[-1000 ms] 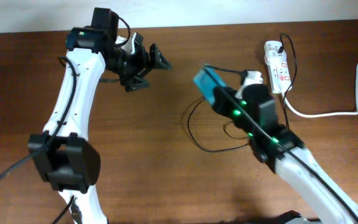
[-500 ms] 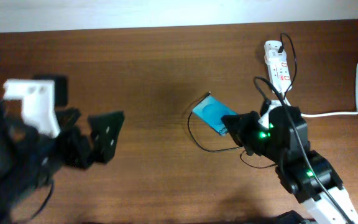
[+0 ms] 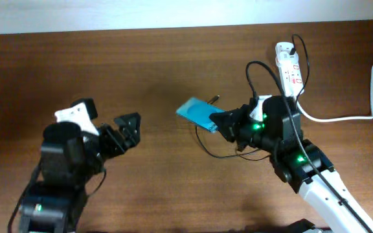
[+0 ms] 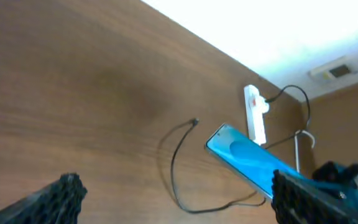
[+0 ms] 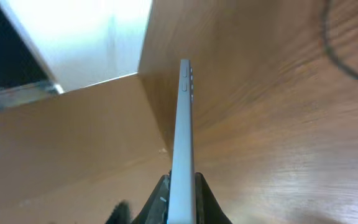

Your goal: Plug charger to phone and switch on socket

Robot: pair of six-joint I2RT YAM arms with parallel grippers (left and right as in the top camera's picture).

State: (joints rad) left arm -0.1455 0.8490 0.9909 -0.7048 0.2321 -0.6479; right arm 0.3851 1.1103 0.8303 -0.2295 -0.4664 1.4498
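My right gripper (image 3: 224, 121) is shut on the phone (image 3: 195, 113), a slim slab with a cyan-blue screen, and holds it above the table; in the right wrist view it shows edge-on (image 5: 183, 137) between the fingers (image 5: 181, 196). The charger is a thin black cable (image 3: 203, 139) looping on the table, with its metal tip (image 3: 212, 99) just beyond the phone; the left wrist view shows the cable (image 4: 174, 168) and the phone (image 4: 244, 158) too. The white socket strip (image 3: 289, 68) lies at the back right. My left gripper (image 3: 127, 126) is open and empty at the left.
A thick white cord (image 3: 342, 116) runs from the socket strip to the right edge. A black cable plugs into the strip's far end (image 3: 296, 45). The socket also shows in the left wrist view (image 4: 253, 112).
My right gripper has carried the phone leftward and frontward over the cable loop. My left arm has swung from the back to the left front of the table.
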